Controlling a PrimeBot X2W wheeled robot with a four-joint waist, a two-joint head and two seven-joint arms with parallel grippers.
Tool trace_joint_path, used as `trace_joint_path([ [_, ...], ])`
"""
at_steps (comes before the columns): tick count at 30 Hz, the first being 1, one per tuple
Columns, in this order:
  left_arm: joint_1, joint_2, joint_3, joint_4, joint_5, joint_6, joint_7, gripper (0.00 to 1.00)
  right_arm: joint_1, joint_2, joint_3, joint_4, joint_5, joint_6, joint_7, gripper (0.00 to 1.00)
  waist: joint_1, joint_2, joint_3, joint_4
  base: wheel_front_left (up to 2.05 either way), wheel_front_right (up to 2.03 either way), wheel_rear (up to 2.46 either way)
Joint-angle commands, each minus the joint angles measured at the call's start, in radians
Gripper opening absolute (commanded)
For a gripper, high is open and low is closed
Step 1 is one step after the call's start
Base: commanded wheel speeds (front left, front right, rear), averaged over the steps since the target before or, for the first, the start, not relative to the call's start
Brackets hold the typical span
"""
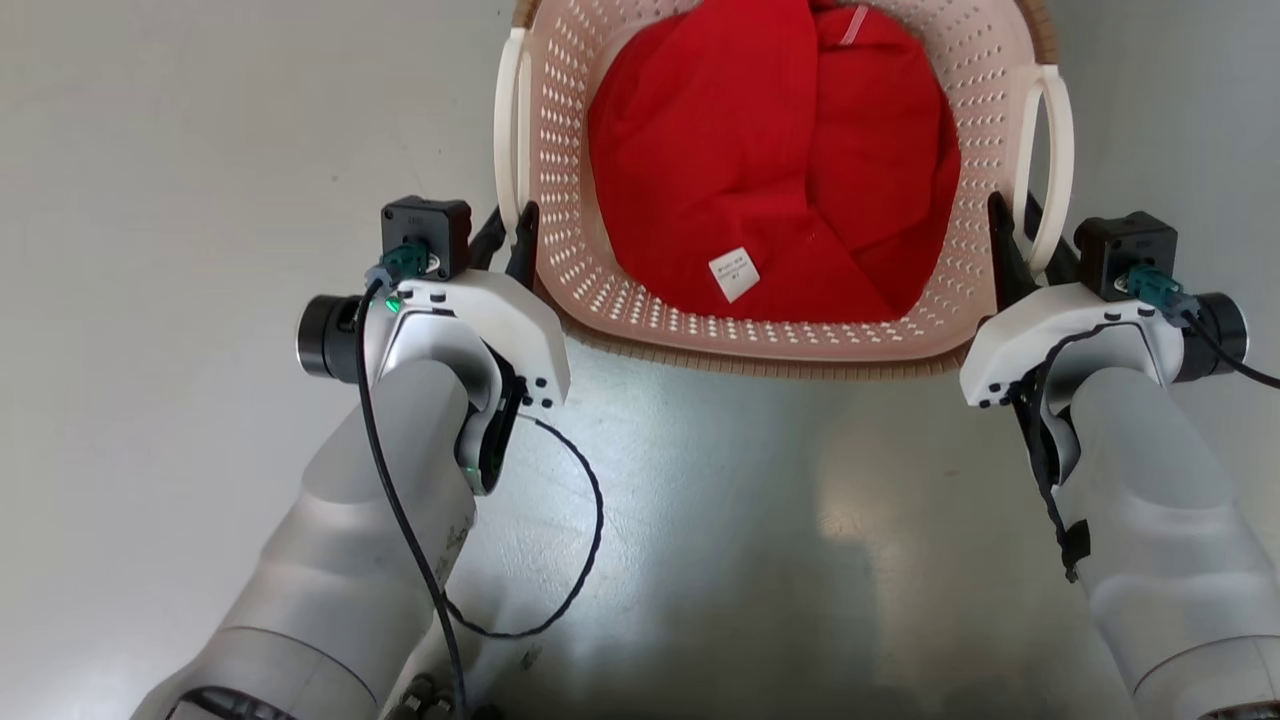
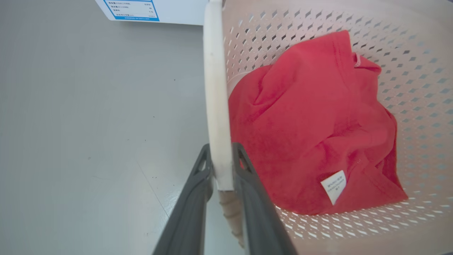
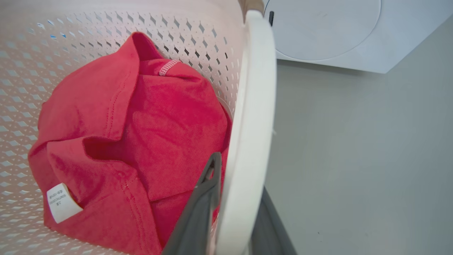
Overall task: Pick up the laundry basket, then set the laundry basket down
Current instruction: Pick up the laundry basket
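The left hand clamps the left handle, the right hand the right handle: two hands, two white loops. Between them sits one laundry basket, mouth upward, holding one red garment; its far end is cropped, so its long axis is unclear.

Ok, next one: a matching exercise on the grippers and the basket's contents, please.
1. left gripper
2. right gripper
3. crumpled red cloth garment
4. small white fabric label

a. on the red garment
b. clamped on the right white loop handle
c. inside the cream perforated plastic laundry basket
d. clamped on the left white loop handle

Pairs: 1-d, 2-b, 3-c, 4-a
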State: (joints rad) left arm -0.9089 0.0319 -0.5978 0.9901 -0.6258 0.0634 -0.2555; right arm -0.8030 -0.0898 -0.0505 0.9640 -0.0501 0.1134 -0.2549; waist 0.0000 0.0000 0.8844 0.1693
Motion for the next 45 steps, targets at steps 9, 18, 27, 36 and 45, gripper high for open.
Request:
trace_joint_path([
  [9, 0.078, 0.018, 0.057, 0.014, 0.017, 0.004, -0.006, 0.00, 0.040, 0.040, 0.073, 0.057, 0.044, 0.017, -0.007, 0.00, 0.0000, 0.0000, -0.098, -0.026, 0.00, 0.00, 0.00],
  [18, 0.168, 0.018, 0.096, 0.033, 0.026, 0.001, -0.006, 0.00, 0.086, 0.040, 0.144, 0.125, 0.118, 0.017, -0.007, 0.00, 0.0000, 0.0000, -0.212, -0.042, 0.00, 0.00, 0.00],
  [27, 0.250, 0.018, 0.119, 0.046, 0.019, -0.003, -0.006, 0.00, 0.145, 0.040, 0.231, 0.174, 0.194, 0.017, -0.007, 0.00, 0.0000, 0.0000, -0.312, -0.055, 0.00, 0.00, 0.00],
  [36, 0.357, 0.018, 0.130, 0.074, 0.018, -0.009, -0.006, 0.00, 0.224, 0.040, 0.353, 0.217, 0.298, 0.017, -0.007, 0.00, 0.0000, 0.0000, -0.420, -0.077, 0.00, 0.00, 0.00],
  [45, 0.440, 0.018, 0.136, 0.098, 0.014, -0.015, -0.006, 0.00, 0.288, 0.040, 0.470, 0.235, 0.401, 0.017, 0.007, 0.00, 0.0000, 0.0000, -0.504, -0.095, 0.00, 0.00, 0.00],
])
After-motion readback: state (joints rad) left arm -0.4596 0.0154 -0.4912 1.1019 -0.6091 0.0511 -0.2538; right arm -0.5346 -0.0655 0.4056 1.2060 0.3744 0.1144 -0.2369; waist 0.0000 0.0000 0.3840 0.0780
